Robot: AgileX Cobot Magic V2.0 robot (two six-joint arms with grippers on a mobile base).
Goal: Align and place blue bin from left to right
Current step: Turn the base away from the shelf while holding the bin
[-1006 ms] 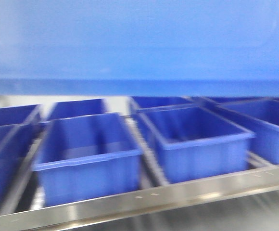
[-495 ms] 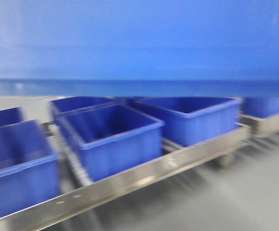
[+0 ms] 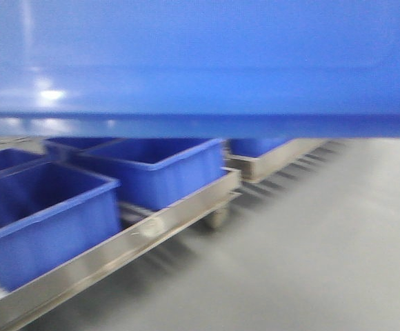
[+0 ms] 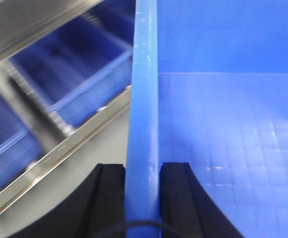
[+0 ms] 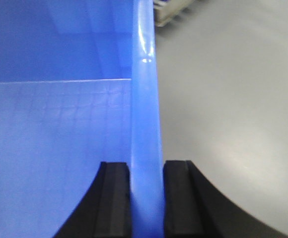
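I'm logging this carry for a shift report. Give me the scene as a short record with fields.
held item: blue bin, filling the top of the front view
left gripper: shut on one side wall of the bin, a finger on each face
right gripper: shut on the opposite side wall, the same way
nearby: other blue bins standing on a metal cart
floor: grey, to the right of the cart
image quality: front view blurred
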